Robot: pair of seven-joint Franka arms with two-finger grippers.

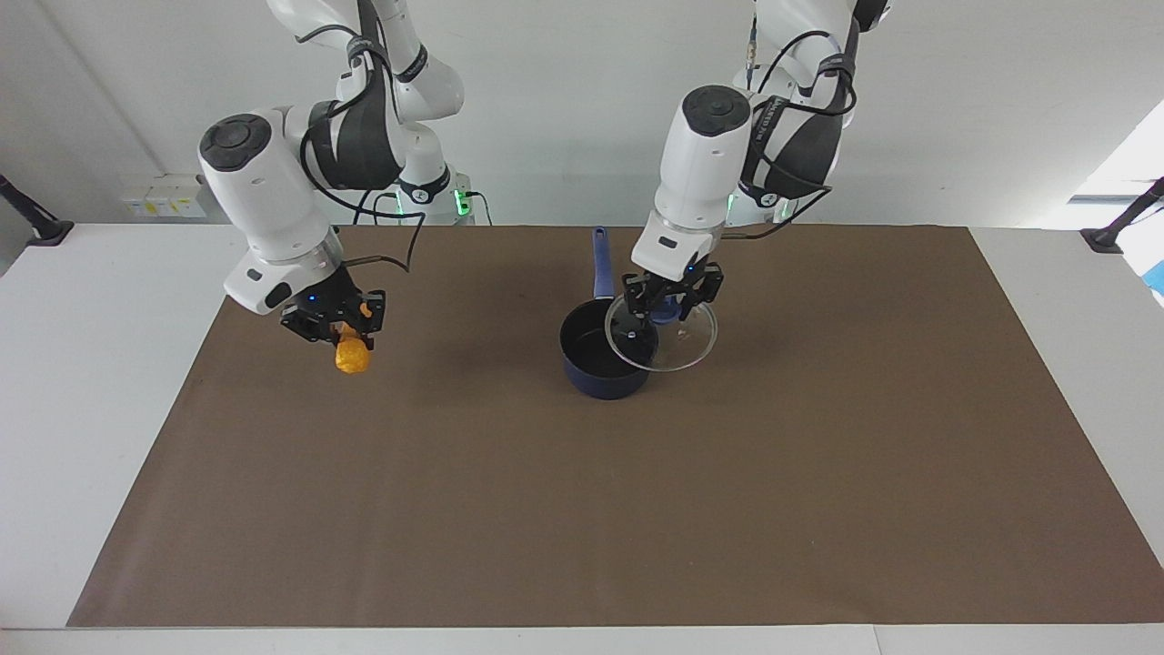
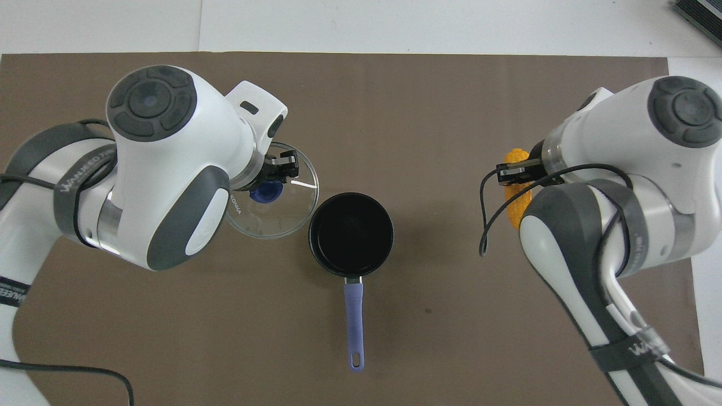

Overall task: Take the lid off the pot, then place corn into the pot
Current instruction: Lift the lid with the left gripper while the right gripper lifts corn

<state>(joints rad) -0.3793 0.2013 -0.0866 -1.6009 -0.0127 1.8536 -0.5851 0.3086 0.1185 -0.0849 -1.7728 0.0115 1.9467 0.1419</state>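
The left hand [image 1: 673, 293] is clamped on the blue knob [image 2: 266, 193] of the lid [image 1: 677, 338] and carries it in the air, tilted, off the pot [image 1: 604, 357] and partly over the pot's rim on the side toward the left arm's end of the table [image 1: 564, 509]. The facing view shows the lid's tilt and its raised height, with one edge overlapping the pot's mouth. The overhead view shows the glass disc [image 2: 282, 208] lying just beside the pot [image 2: 351, 234] rather than over it, and much of the disc is hidden there under the left arm's wrist. That view also shows the pot's black inside, open and with nothing in it, and the full length of the blue handle [image 2: 354, 324] pointing toward the robots; in the facing view the handle also shows in full, clear of the lid and hand.

The right hand [image 1: 341, 320] is closed on the corn [image 1: 353, 355] and holds it above the brown mat, well apart from the pot, toward the right arm's end of the table. In the facing view the cob hangs below the fingers, plainly clear of the mat. In the overhead view only part of the corn [image 2: 516, 197] shows, the rest covered by the hand and forearm.
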